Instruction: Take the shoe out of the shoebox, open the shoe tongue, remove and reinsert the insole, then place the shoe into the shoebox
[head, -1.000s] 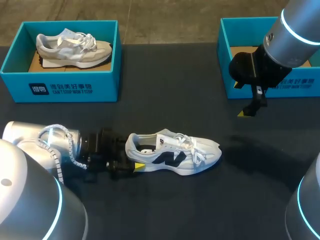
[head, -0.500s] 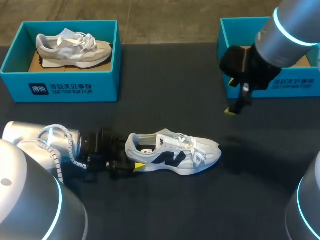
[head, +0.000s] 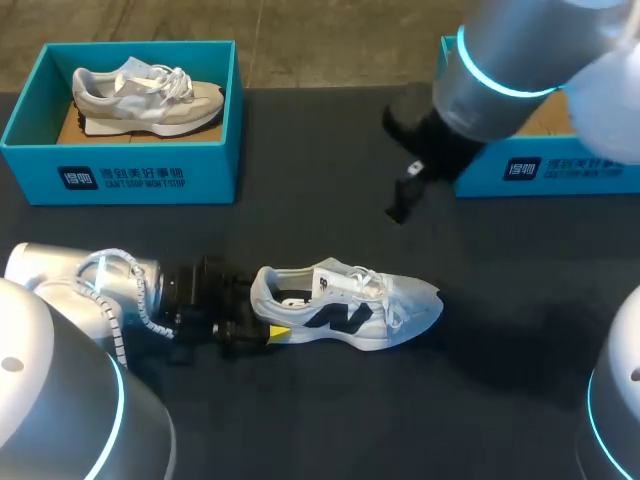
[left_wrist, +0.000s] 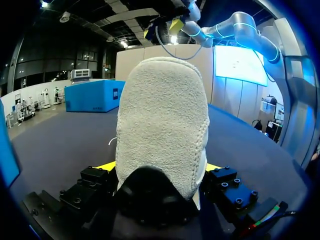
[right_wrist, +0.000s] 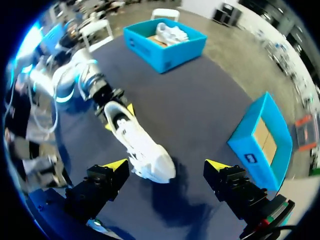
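- My left jaws clamp the heel of the white shoe (head: 350, 308), which stands upright on the desk (head: 300, 220).
- My right jaws gape wide and empty above the desk, apart from the shoe.

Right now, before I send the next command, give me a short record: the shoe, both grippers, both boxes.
shoe: white, upright on the table, outside both boxes
left gripper: shut on the shoe at its heel
right gripper: open, empty, in the air over the table
left box: holds a second, grey shoe
right box: partly hidden by the right arm; cardboard floor shows, no shoe seen
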